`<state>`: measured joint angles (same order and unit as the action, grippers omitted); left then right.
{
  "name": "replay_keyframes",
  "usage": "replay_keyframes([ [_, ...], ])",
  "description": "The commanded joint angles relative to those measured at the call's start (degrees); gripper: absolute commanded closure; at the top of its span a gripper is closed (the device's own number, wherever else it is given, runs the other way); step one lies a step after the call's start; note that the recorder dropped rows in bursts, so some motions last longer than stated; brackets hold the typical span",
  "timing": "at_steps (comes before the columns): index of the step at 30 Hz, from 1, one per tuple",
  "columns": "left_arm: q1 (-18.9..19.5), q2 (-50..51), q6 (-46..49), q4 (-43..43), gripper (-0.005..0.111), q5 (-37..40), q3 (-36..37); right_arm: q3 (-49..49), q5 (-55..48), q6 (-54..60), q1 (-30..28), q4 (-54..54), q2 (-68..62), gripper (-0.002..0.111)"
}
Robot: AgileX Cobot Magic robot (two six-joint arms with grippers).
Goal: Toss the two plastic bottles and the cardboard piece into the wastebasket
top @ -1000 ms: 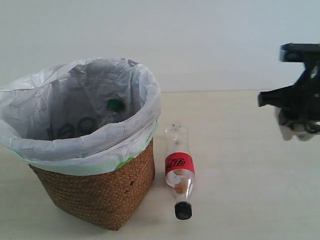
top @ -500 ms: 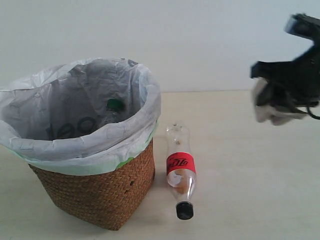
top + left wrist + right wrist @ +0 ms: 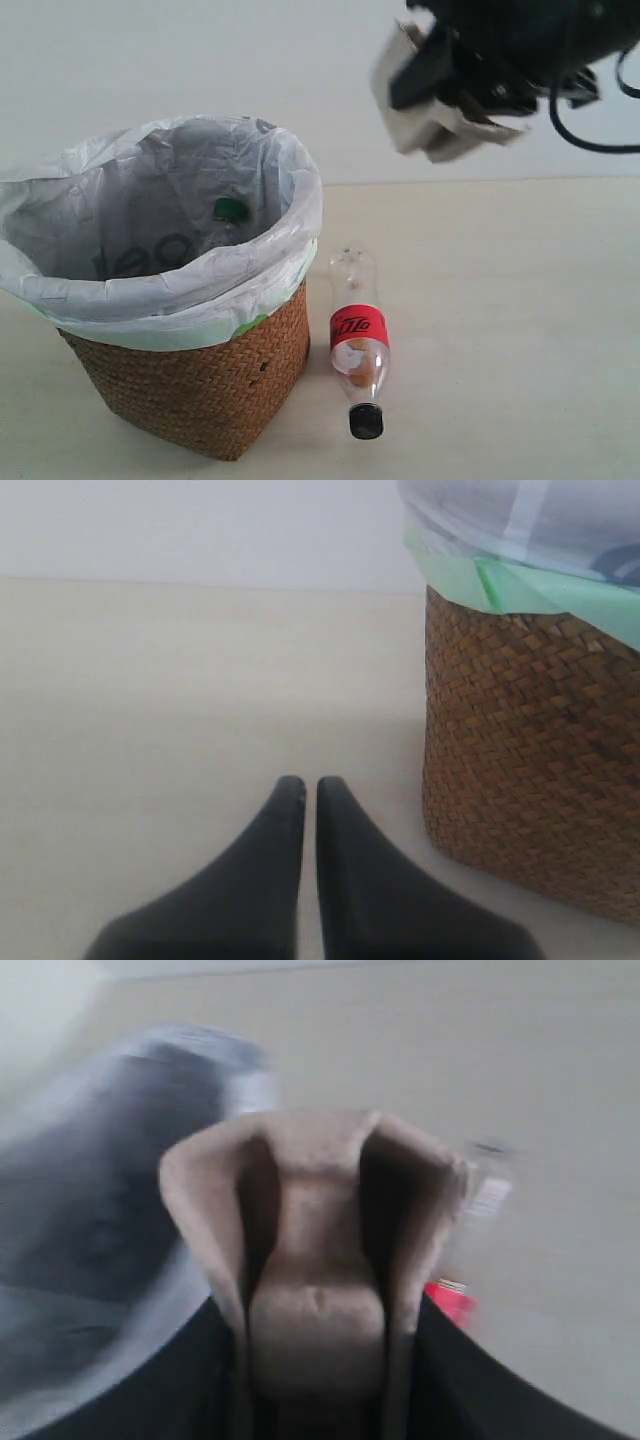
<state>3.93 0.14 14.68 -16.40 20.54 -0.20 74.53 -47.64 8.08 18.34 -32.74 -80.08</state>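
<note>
The pale beige worktop carries the brown wicker wastebasket, standing upright at the left of the exterior view, and just beside its right flank the red-labelled, black-capped bottle, lying on its side with its cap toward the camera.

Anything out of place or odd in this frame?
Only the red-label bottle, lying on its side on the table beside the wastebasket rather than inside it. Nothing looks spilled or damaged; the cardboard piece is held aloft in the right tool.
</note>
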Motion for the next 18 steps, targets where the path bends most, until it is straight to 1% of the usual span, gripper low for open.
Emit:
replay_keyframes([
  [1,0.16,-0.14,0.26,0.32,0.103,0.04,0.20,-3.10,-3.89,-32.08,-0.78,47.35,0.04,0.107],
  [3,0.16,-0.14,0.26,0.32,0.103,0.04,0.20,-4.67,-9.39,-40.73,-0.78,63.43,0.04,0.107],
  [5,0.16,-0.14,0.26,0.32,0.103,0.04,0.20,-5.93,-14.08,-44.88,-0.78,72.18,0.04,0.107],
  [7,0.16,-0.14,0.26,0.32,0.103,0.04,0.20,-6.58,-17.32,-46.53,-0.78,76.16,0.04,0.107],
  [8,0.16,-0.14,0.26,0.32,0.103,0.04,0.20,-6.58,-17.72,-46.53,-0.78,76.30,0.04,0.107],
  [11,0.16,-0.14,0.26,0.32,0.103,0.04,0.20,-6.58,-15.01,-47.90,-0.67,74.16,-0.08,0.107],
  [13,0.16,-0.14,0.26,0.32,0.103,0.04,0.20,-6.58,-7.85,-46.43,-0.67,67.24,-0.31,0.107],
  [14,0.16,-0.14,0.26,0.32,0.103,0.04,0.20,-6.58,-3.66,-44.03,-0.67,61.32,-0.44,0.107],
  [15,0.16,-0.14,0.26,0.32,0.103,0.04,0.20,-6.35,2.12,-39.31,-0.67,52.82,-0.69,0.107],
  [16,0.16,-0.14,0.26,0.32,0.103,0.04,0.20,-5.93,8.07,-33.45,-0.67,41.39,-0.92,0.107],
  [17,0.16,-0.14,0.26,0.32,0.103,0.04,0.20,-4.73,11.25,-24.93,-0.67,29.75,-1.17,0.107],
  [18,0.16,-0.14,0.26,0.32,0.103,0.04,0.20,-2.67,12.33,-12.45,-0.67,12.19,-1.54,0.105],
])
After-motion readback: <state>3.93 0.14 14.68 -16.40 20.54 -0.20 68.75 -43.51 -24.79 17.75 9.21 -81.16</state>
